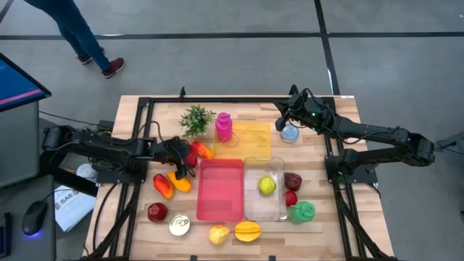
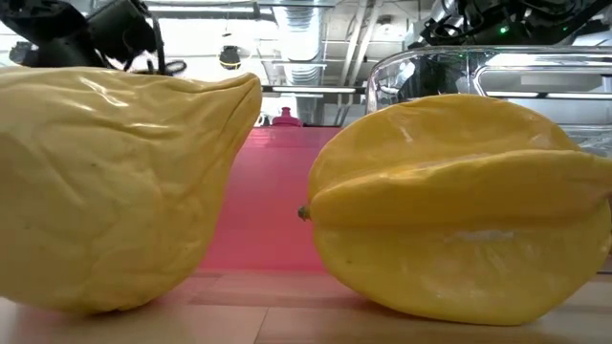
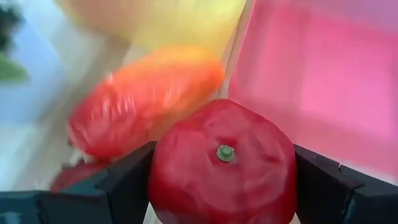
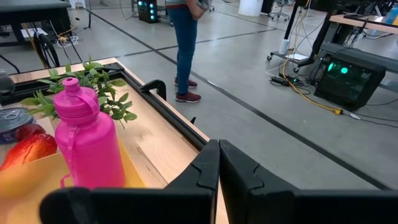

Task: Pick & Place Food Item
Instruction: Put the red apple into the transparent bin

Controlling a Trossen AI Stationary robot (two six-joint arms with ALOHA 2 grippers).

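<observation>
My left gripper (image 1: 187, 162) is shut on a red round fruit (image 3: 224, 168) with a small green stem, just beyond the left edge of the pink tray (image 1: 220, 190). An orange-red pepper (image 3: 143, 102) lies right behind the fruit. A clear container (image 1: 254, 206) to the right of the tray holds a yellow-green fruit (image 1: 267, 185). My right gripper (image 4: 218, 148) is shut on nothing and stays raised at the table's far right, near a blue-lidded can (image 1: 290, 133). My left gripper pinches the red fruit by its two opposite sides (image 3: 163, 177) between its two fingers (image 3: 127, 180), coming slanting down from the table's left. The fruit's stem end faces the wrist camera. Whether the fruit is clear of the table, I cannot tell.
Red and orange peppers (image 1: 164, 185), a red apple (image 1: 157, 212), a can (image 1: 180, 226), a yellow fruit (image 1: 219, 233) and a starfruit (image 1: 247, 230) lie along the near left. A pink bottle (image 1: 224, 127), a plant (image 1: 196, 119) and a yellow board (image 1: 255, 145) are at the far side.
</observation>
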